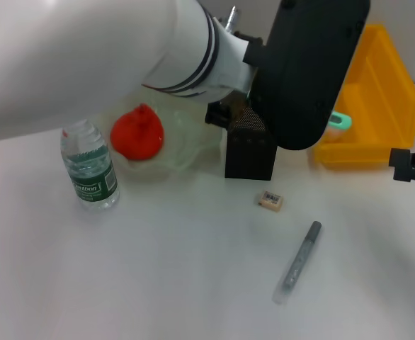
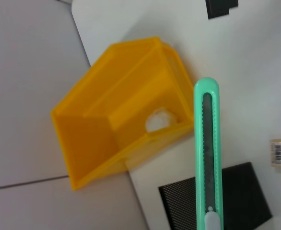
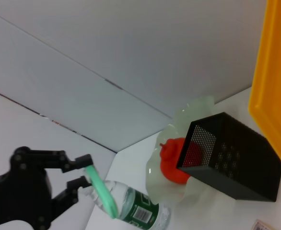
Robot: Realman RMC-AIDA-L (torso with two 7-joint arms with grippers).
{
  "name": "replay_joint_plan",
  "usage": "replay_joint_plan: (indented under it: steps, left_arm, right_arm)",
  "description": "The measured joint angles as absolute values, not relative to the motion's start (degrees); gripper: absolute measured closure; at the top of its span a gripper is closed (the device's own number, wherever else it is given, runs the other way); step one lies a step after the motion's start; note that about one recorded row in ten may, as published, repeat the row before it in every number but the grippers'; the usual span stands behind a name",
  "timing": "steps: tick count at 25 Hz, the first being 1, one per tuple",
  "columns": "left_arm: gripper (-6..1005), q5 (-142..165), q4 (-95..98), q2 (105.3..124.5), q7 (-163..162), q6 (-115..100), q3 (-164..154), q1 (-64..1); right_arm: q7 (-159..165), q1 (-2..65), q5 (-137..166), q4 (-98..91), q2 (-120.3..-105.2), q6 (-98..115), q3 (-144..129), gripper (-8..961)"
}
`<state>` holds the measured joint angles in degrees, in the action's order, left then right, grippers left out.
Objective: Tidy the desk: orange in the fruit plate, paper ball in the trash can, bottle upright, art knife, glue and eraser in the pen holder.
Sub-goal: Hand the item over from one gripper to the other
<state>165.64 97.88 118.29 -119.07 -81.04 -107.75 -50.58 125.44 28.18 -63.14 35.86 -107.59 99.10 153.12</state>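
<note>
Left claw point(image 3: 85, 172) clamped on art knife point(image 2: 207, 153), above pen holder point(image 1: 250, 152)

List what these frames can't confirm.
- Head view: left arm covers the pen holder mouth and most of the art knife.
- Head view: right gripper cut off by the frame edge.
- Left wrist view: own fingers out of frame; only the right wrist view shows the left gripper.

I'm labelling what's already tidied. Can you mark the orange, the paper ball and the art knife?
orange point(image 1: 137, 133), head view, its front face.
paper ball point(image 2: 160, 120), left wrist view, its middle.
art knife point(image 2: 207, 153), left wrist view, mid-body.
</note>
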Motion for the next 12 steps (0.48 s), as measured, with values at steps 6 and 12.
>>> replay_joint_plan:
  steps: [6,12]
  left_arm:
    - [802,165.7,98.9,117.79,-116.4,-79.1,-108.6,-51.7]
    - [802,165.8,96.2,117.52,-114.5,-75.6,-108.7,-52.6]
  right_arm:
    - [125.3,28.1,-63.2,35.8,-107.91,98.3,153.1,238]
    - [124.8,28.0,-63.3,35.2,-108.39,98.4,153.1,241]
